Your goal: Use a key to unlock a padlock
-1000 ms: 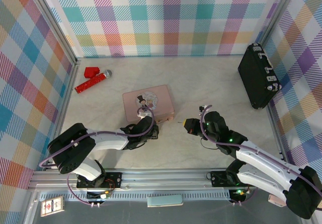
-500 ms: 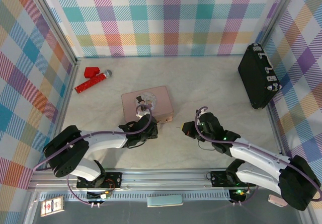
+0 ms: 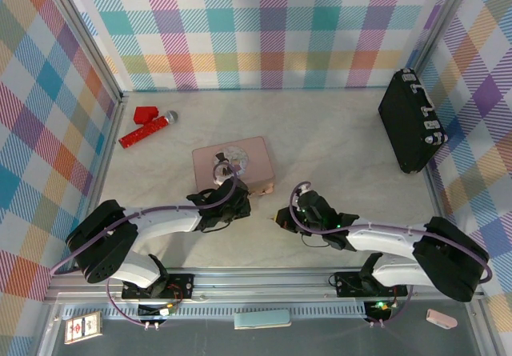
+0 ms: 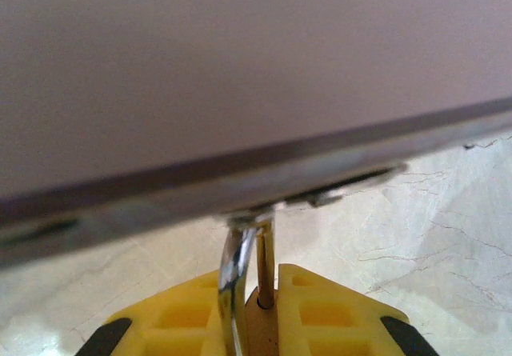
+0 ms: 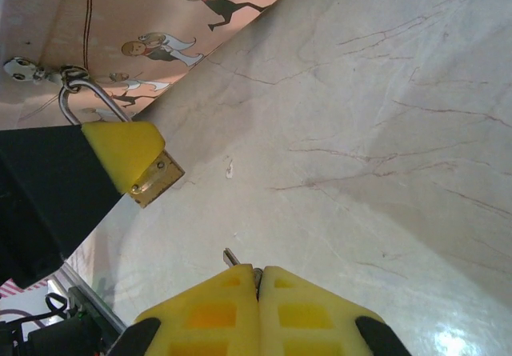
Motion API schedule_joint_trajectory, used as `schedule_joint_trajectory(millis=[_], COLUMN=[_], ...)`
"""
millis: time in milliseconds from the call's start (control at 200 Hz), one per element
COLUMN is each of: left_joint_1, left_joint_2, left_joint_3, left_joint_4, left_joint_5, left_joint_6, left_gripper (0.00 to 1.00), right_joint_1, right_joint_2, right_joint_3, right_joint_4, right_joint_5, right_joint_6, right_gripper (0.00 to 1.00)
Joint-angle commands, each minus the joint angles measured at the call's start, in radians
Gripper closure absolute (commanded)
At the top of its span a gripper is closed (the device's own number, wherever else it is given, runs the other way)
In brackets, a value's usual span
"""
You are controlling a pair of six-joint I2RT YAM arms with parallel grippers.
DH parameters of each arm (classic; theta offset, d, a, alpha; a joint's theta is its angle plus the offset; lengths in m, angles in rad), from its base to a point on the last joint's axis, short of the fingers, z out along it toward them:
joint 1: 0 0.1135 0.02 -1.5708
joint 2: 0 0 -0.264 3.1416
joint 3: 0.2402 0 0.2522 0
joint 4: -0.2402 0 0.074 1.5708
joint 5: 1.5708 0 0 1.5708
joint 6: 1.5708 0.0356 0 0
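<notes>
Padlock (image 5: 156,182): shackle hooked through the clasp on the near edge of the pink tin (image 3: 256,160). Brass body pinched in my left pincer (image 4: 261,292), base end poking out toward my right side. Presumably held so to steady it and offer the keyway.

Key (image 5: 231,257): pinched between the pressed-together fingers of my right pincer (image 5: 258,278), tip protruding. It points roughly at the padlock, near but apart, low over the tabletop (image 3: 344,132).

Versus a second ago: right pincer has come left, closer to the tin. Left pincer holds much the same spot. Tin nudged slightly left.
</notes>
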Motion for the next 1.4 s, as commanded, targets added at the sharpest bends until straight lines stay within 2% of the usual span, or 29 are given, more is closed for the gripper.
schedule_joint_trajectory(millis=[0, 325, 480, 785, 925, 1395], left_joint_1=[0.026, 0.035, 0.034, 0.035, 0.034, 0.034], left_joint_2=[-0.028, -0.057, -0.067, -0.081, -0.102, -0.131], left_joint_3=[0.025, -0.046, -0.093, -0.093, -0.136, -0.135], left_joint_4=[-0.035, 0.095, 0.180, 0.200, 0.283, 0.285], left_joint_5=[-0.013, 0.024, 0.017, 0.009, 0.003, -0.021], left_joint_6=[-0.039, -0.175, -0.251, -0.287, -0.329, -0.390], left_gripper=[0.87, 0.87, 0.87, 0.87, 0.88, 0.88], right_joint_1=[0.013, 0.018, 0.019, 0.064, 0.077, 0.130], right_joint_2=[0.045, 0.163, 0.167, 0.176, 0.191, 0.290], right_joint_3=[0.011, -0.055, -0.071, -0.080, -0.091, -0.116], right_joint_4=[0.116, 0.401, 0.426, 0.459, 0.496, 0.651], right_joint_5=[0.010, 0.040, 0.078, 0.145, 0.166, 0.189], right_joint_6=[0.026, 0.235, 0.300, 0.355, 0.385, 0.493], right_gripper=[1.00, 1.00, 1.00, 1.00, 1.00, 1.00])
